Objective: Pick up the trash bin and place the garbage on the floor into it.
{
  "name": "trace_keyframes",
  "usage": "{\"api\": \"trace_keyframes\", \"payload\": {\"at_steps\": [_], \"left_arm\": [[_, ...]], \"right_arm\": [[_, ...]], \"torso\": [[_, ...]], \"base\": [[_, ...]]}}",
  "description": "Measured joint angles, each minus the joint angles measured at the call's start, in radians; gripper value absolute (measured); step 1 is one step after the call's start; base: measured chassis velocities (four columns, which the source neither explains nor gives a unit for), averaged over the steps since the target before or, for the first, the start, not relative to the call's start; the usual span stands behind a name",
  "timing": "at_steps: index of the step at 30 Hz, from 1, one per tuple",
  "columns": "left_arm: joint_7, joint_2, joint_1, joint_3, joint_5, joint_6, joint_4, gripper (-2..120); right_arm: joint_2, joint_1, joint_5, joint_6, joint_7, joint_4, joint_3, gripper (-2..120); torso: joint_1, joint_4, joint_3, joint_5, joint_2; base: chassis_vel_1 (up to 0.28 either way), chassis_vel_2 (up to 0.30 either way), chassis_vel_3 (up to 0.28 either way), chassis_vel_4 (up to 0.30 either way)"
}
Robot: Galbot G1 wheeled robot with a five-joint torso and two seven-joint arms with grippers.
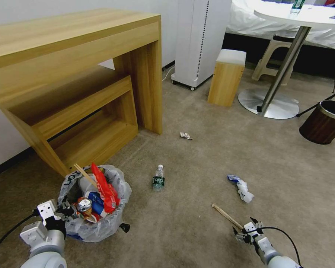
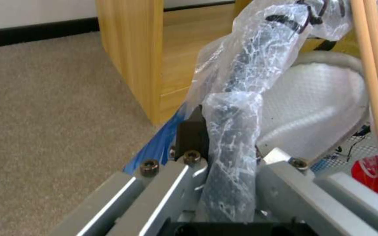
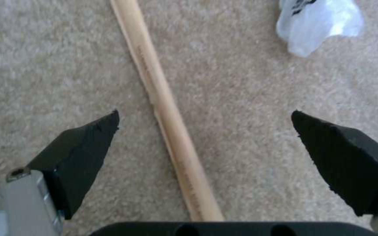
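Note:
The trash bin [image 1: 95, 203], lined with a crinkled white bag, stands at the lower left and holds a can, red wrappers, sticks and a white slipper. My left gripper [image 1: 65, 209] is shut on the bin's rim [image 2: 230, 131], bag and all. My right gripper [image 1: 245, 227] is open low over the carpet, its black fingers [image 3: 84, 144] straddling the near end of a wooden stick [image 3: 167, 118] [image 1: 227, 216]. Other garbage lies on the floor [image 1: 197, 208]: a green-labelled bottle [image 1: 159, 178], a white-blue packet [image 1: 242, 188] and a small wrapper [image 1: 185, 135].
A wooden desk [image 1: 74, 56] with a low shelf stands behind the bin. Farther back are a white appliance [image 1: 201, 41], a small wooden stool [image 1: 227, 76] and a round table's metal base [image 1: 268, 104]. A dark brown bin [image 1: 325, 121] stands at the right.

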Motion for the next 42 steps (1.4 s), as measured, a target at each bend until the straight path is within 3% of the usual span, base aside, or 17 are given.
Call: {"api": "trace_keyframes", "payload": {"at_steps": [13, 21, 35, 39, 42], "left_arm": [[0.0, 0.004, 0.0, -0.003, -0.003, -0.003, 0.003, 1], [0.0, 0.004, -0.002, -0.003, -0.003, -0.004, 0.007, 1], [0.001, 0.003, 0.009, 0.002, -0.005, -0.011, -0.016, 1], [0.004, 0.001, 0.014, 0.005, -0.006, -0.012, -0.032, 1], [0.004, 0.001, 0.011, 0.005, -0.007, -0.012, -0.032, 1]], "right_arm": [[0.042, 0.031, -0.01, 0.007, -0.008, -0.065, -0.011, 99], [0.037, 0.024, -0.012, 0.016, -0.008, -0.067, 0.015, 85], [0.076, 0.024, -0.035, 0.024, -0.008, -0.109, 0.016, 82], [0.09, 0.031, -0.046, 0.031, -0.007, -0.124, 0.007, 75], [0.091, 0.031, -0.048, 0.032, -0.007, -0.119, 0.004, 61]], "torso": [[0.0, 0.0003, 0.0, 0.0, 0.0], [0.0, 0.0002, 0.0, 0.0, 0.0], [0.0, -0.0002, 0.0, -0.0013, 0.0], [0.0, -0.0003, 0.0, -0.0011, 0.0], [0.0, 0.0001, 0.0, 0.0002, 0.0]], "base": [[0.0, 0.0, 0.0, 0.0], [0.0, 0.0, 0.0, 0.0], [0.0, 0.0, 0.0, 0.0], [0.0, 0.0, 0.0, 0.0], [0.0, 0.0, 0.0, 0.0]]}}
